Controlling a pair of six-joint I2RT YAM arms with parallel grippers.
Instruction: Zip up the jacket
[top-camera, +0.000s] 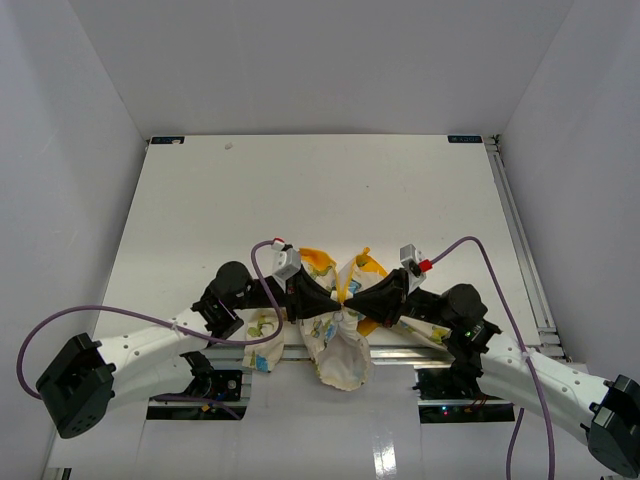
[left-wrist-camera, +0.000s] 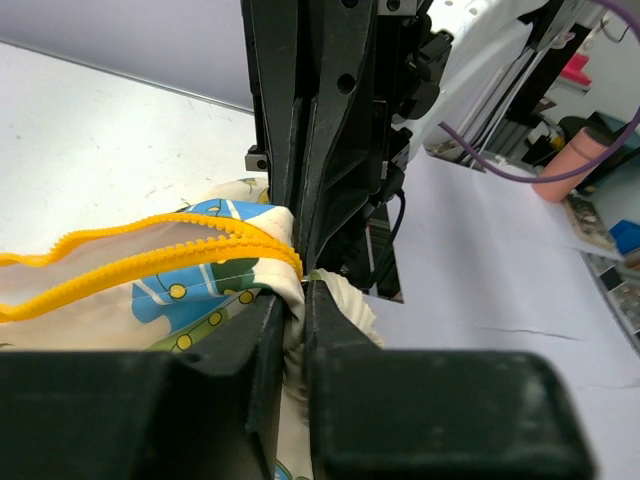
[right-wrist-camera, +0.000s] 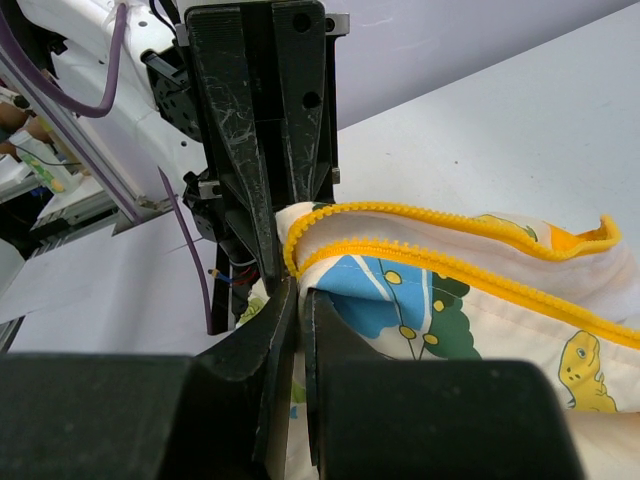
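Note:
The jacket (top-camera: 340, 350), cream with green, blue and yellow figures, lies bunched at the table's near edge between the two arms. Its yellow zipper teeth (left-wrist-camera: 150, 255) run leftward in the left wrist view, and the zipper teeth (right-wrist-camera: 450, 275) run rightward in the right wrist view. My left gripper (left-wrist-camera: 295, 300) is shut on a fold of jacket fabric just below the zipper's end. My right gripper (right-wrist-camera: 298, 295) faces it tip to tip and is shut on the jacket fabric too. In the top view both grippers (top-camera: 345, 297) meet over the jacket's middle. The zipper slider is hidden.
The white table (top-camera: 320, 190) stretches away behind the jacket, with white walls around it. Purple cables (top-camera: 60, 320) loop beside both arms. A metal rail (top-camera: 520, 260) runs along the table's right edge. A gap (left-wrist-camera: 385, 265) at the table's near edge shows below the arms.

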